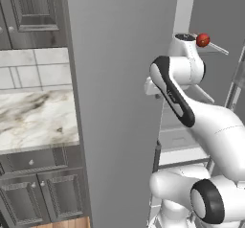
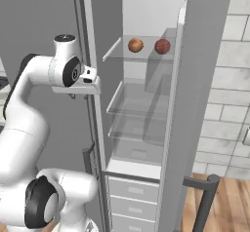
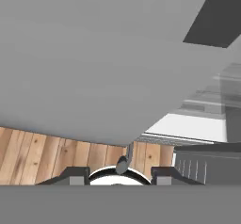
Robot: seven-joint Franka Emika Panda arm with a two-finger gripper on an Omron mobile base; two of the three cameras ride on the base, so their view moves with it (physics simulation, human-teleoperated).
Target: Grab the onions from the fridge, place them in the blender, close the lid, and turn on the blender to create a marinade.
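A tall, plain grey fridge (image 2: 205, 104) stands open in a simulated kitchen, its flat-sided door (image 1: 119, 102) swung out towards the cameras and taking up the middle of the left base view. Inside, seen from the right base view, pale translucent shelves (image 2: 139, 104) step down the white cavity above a stack of grey drawers (image 2: 134, 197).

The white robot arm (image 1: 191, 102) rises beside the open door, its wrist bent at about the height of the upper shelf, just outside the fridge opening. The gripper (image 3: 120, 175) points down along the door's grey face; in the hand view its two dark fingertips (image 3: 70, 175) stand apart with nothing between them, above a wooden floor (image 3: 56, 155). Whether the pincer is fully spread cannot be told from the frames.

Two onions sit side by side on the top shelf, near each other but apart. The left one (image 2: 135, 45) is orange-brown; the right one (image 2: 162, 46) is a darker red. Both are small, round and smooth. One red onion (image 1: 203, 39) also shows past the arm's wrist in the left base view.

To the left of the fridge, a marble-patterned counter (image 1: 38, 119) runs under a pale tiled wall (image 1: 33, 69), with dark grey panelled cabinets (image 1: 33, 193) above and below it.
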